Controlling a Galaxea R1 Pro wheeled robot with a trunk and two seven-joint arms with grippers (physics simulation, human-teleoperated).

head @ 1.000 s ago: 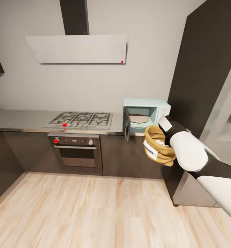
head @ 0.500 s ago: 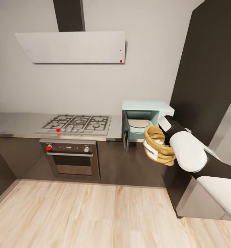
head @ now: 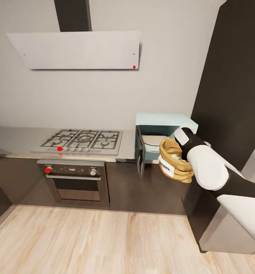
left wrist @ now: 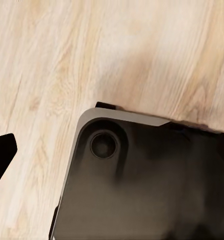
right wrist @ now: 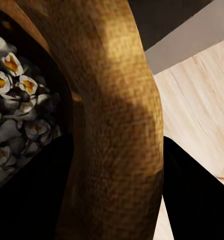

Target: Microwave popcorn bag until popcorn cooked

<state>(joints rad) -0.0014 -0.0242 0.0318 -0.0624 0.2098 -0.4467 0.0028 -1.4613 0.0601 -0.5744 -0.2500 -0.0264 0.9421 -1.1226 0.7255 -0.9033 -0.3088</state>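
Right gripper [head: 179, 151] grasping the popcorn bag [head: 174, 161], centre-right, before the open microwave [head: 163, 131]; next, the bag must enter the cavity.

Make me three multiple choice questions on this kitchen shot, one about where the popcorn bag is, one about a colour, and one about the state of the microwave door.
1. Where is the bag?
A. On the hob
B. Held up by the right hand in front of the microwave
C. On the floor

2. What colour is the microwave's casing?
A. Mint blue
B. Red
C. Black

3. How is the microwave door?
A. Shut
B. Missing
C. Swung open

Answers: 
1 B, in the head view the bag hangs off the right hand, clear of any surface. 
2 A, its top and sides are pale mint blue. 
3 C, the door stands out edge-on and the plate inside shows.
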